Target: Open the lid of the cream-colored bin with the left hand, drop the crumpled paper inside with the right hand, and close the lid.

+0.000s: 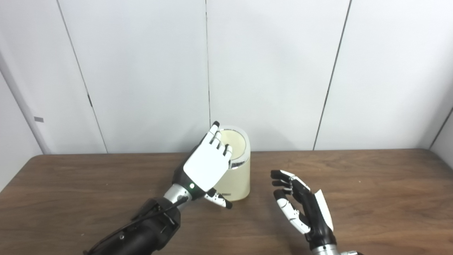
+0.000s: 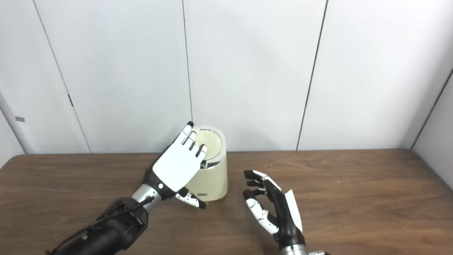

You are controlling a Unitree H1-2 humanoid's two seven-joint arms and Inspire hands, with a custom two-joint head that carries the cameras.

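- Cream-colored bin [image 1: 238, 177] stands on the wooden tabletop [image 1: 371, 184].
- My left hand [image 1: 207, 163] is at its near side, fingers extended, gripping nothing.
- My right hand [image 1: 300, 205] hovers open beside it, empty.

The cream-colored bin [image 1: 238, 177], a small upright cylinder with a chrome ring under its round, slanted lid [image 1: 234, 142], stands on the wooden worktop [image 1: 371, 184] near its far edge by the wall, its lid down, with no crumpled paper to be seen in either view.
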